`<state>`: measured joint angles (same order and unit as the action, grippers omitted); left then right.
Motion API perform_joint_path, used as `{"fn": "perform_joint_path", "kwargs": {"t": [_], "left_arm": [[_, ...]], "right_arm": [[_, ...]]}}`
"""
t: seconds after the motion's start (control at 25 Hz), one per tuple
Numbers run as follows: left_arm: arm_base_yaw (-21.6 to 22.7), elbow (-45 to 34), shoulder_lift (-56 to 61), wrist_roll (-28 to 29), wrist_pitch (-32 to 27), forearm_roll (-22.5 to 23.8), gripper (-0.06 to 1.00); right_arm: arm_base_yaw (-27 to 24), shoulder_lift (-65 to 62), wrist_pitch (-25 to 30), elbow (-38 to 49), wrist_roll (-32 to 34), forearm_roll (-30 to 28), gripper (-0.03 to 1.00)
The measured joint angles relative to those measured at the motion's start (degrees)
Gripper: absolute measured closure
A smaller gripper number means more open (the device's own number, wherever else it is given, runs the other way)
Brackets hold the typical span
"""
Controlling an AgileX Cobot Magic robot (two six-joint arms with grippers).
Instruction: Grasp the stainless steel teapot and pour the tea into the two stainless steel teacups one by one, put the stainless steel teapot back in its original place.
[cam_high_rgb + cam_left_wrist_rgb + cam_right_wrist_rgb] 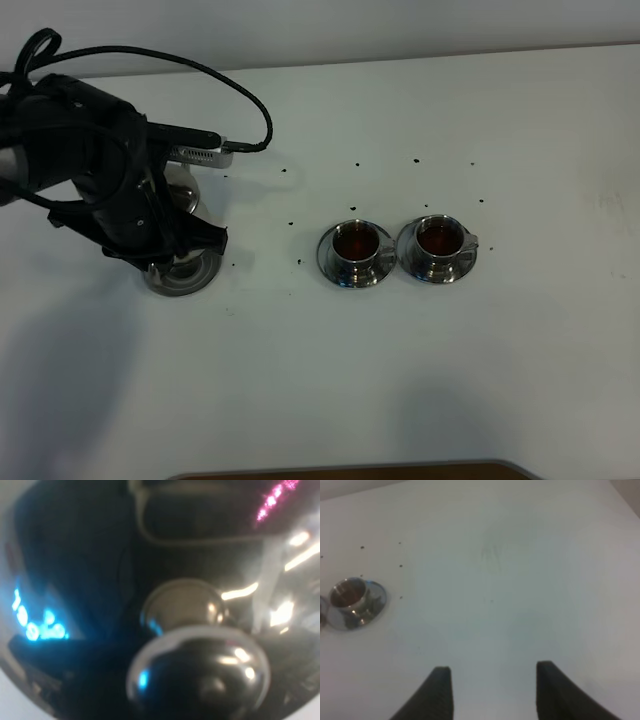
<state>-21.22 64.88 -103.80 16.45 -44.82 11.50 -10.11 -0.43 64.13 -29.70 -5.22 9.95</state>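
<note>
Both small shiny steel teacups (357, 245) hold dark tea on their saucers mid-table. The rounded steel teapot (181, 188) sits at the table's left over its flat round saucer (183, 277), under the left gripper (165, 240), whose fingers are partly closed, apparently on its lid knob. The right gripper (492, 690) hangs spread and empty. Releasing off-centre could tip the pot off the saucer.

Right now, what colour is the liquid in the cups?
Dark reddish-brown tea, clearest in the exterior high view.
</note>
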Motion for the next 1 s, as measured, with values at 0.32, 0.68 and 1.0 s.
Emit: {"fn": "perform_joint_path", "kwargs": {"t": [0.32,0.68,1.0], "left_arm": [[0.0,-4.73,3.65,4.78,3.59,3.86,0.7],[0.0,-5.0,2.6,4.7,7.13,2.8,0.7],[0.0,-5.0,-0.23,2.08,7.68,-0.12,0.7]], "right_arm": [[0.0,0.0,0.0,0.0,0.0,0.0,0.57],[0.0,0.0,0.0,0.0,0.0,0.0,0.57],[0.0,0.0,0.0,0.0,0.0,0.0,0.57]]}}
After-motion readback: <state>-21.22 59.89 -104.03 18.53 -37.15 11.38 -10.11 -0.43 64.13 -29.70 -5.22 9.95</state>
